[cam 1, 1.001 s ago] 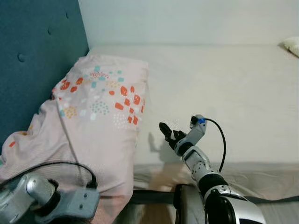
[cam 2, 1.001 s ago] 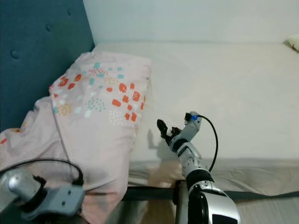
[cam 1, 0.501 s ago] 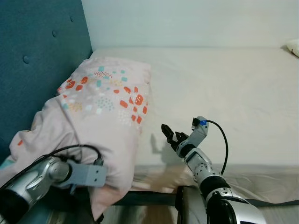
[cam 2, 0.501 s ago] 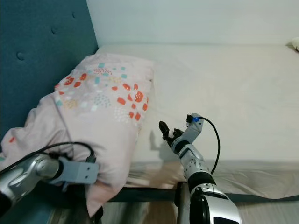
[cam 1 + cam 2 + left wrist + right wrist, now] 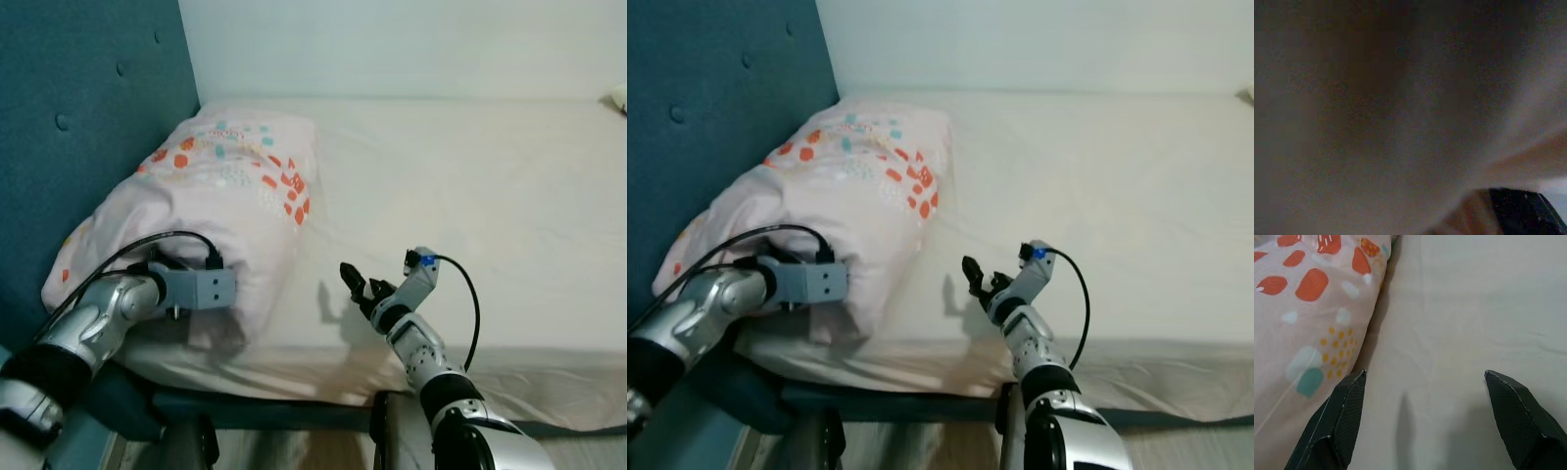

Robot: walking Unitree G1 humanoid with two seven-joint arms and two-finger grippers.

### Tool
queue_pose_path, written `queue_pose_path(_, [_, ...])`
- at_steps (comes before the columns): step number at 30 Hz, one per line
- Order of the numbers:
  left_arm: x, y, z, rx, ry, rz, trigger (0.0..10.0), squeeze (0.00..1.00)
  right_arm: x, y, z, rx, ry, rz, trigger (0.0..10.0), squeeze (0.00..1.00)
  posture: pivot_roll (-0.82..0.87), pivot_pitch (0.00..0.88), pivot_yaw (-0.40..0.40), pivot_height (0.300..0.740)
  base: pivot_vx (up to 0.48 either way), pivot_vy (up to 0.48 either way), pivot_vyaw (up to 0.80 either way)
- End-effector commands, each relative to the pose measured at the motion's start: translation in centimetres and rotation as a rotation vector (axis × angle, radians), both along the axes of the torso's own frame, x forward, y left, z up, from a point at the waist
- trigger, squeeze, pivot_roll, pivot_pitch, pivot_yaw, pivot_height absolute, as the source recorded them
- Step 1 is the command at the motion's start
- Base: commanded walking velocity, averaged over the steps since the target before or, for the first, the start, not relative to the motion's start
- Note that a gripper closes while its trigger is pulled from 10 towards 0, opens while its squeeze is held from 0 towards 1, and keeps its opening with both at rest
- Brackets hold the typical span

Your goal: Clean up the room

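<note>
Left pincer (image 5: 235, 294) against quilt (image 5: 230, 186)

No readable text, labels or numbers anywhere, dark left wrist view perhaps hiding some

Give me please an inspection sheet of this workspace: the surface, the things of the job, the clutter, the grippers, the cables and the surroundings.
Surface: bed under a cream sheet, lightly wrinkled.
Job's things: pink quilt with orange and teal spots, lying at the head of the bed against the headboard.
Clutter: a small pale thing at the far right edge of the bed, too cut off to identify.
Grippers: left gripper pressed into the quilt's near end, fingers buried in the fabric; right gripper open, empty, poised over the sheet beside the quilt.
Cables: a black cable loops over the left wrist; another arcs from the right wrist.
Surroundings: teal tufted headboard on the left, pale wall behind the bed.
</note>
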State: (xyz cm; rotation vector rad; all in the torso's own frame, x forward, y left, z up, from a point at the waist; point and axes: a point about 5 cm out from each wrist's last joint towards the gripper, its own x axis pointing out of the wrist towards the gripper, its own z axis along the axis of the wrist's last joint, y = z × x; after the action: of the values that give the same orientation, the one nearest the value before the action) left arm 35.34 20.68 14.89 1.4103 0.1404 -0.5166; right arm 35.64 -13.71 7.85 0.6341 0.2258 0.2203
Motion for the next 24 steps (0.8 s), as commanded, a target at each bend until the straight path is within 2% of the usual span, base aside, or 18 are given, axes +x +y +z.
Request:
queue_pose_path(1, [0.4, -0.5, 0.2, -0.001, -0.031, -0.003, 10.0, 0.00, -0.1, 0.0, -0.2, 0.005, 0.007, -0.006, 10.0, 0.00, 0.10, 0.072, -0.021, 0.445, 0.000, 0.000, 0.00])
queue_pose_path(4, [0.6, -2.3, -0.4, -0.023, -0.040, -0.044, 10.0, 0.00, -0.2, -0.1, -0.2, 0.005, 0.006, -0.010, 10.0, 0.00, 0.09, 0.075, -0.018, 0.445, 0.000, 0.000, 0.00])
queue_pose_path(7, [0.7, -2.9, -0.7, -0.028, -0.047, -0.060, 10.0, 0.00, -0.2, -0.2, -0.2, 0.005, 0.006, -0.012, 10.0, 0.00, 0.09, 0.076, -0.018, 0.445, 0.000, 0.000, 0.00])
queue_pose_path(8, [1.0, -4.1, -1.1, -0.029, -0.071, -0.087, 10.0, 0.00, -0.2, -0.3, -0.2, 0.005, 0.006, -0.017, 10.0, 0.00, 0.09, 0.077, -0.017, 0.445, 0.000, 0.000, 0.00])
queue_pose_path(11, [1.2, -4.4, -1.2, -0.025, -0.085, -0.087, 10.0, 0.00, -0.3, -0.4, -0.2, 0.005, 0.006, -0.019, 10.0, 0.00, 0.08, 0.080, -0.018, 0.445, 0.000, 0.000, 0.00])
queue_pose_path(14, [2.4, -5.3, -0.9, 0.002, -0.159, -0.079, 10.0, 0.00, -0.3, -0.5, -0.3, 0.005, 0.006, -0.025, 10.0, 0.00, 0.08, 0.084, -0.017, 0.445, 0.000, 0.000, 0.00])
queue_pose_path(16, [2.7, -5.4, -0.6, 0.009, -0.180, -0.078, 10.0, 0.00, -0.4, -0.5, -0.3, 0.005, 0.006, -0.026, 10.0, 0.00, 0.08, 0.087, -0.018, 0.445, 0.000, 0.000, 0.00])
queue_pose_path(20, [3.6, -5.8, 0.7, 0.052, -0.236, -0.079, 10.0, 0.00, -0.4, -0.5, -0.4, 0.008, 0.006, -0.029, 10.0, 0.00, 0.07, 0.092, -0.013, 0.445, 0.000, 0.000, 0.00])
queue_pose_path(21, [4.3, -5.7, 1.8, 0.093, -0.276, -0.068, 10.0, 0.00, -0.5, -0.5, -0.4, 0.009, 0.007, -0.031, 10.0, 0.00, 0.07, 0.095, -0.012, 0.445, 0.000, 0.000, 0.00])
queue_pose_path(24, [4.6, -5.3, 2.3, 0.120, -0.293, -0.060, 10.0, 0.00, -0.5, -0.5, -0.4, 0.011, 0.008, -0.033, 10.0, 0.00, 0.07, 0.098, -0.010, 0.445, 0.000, 0.000, 0.00])
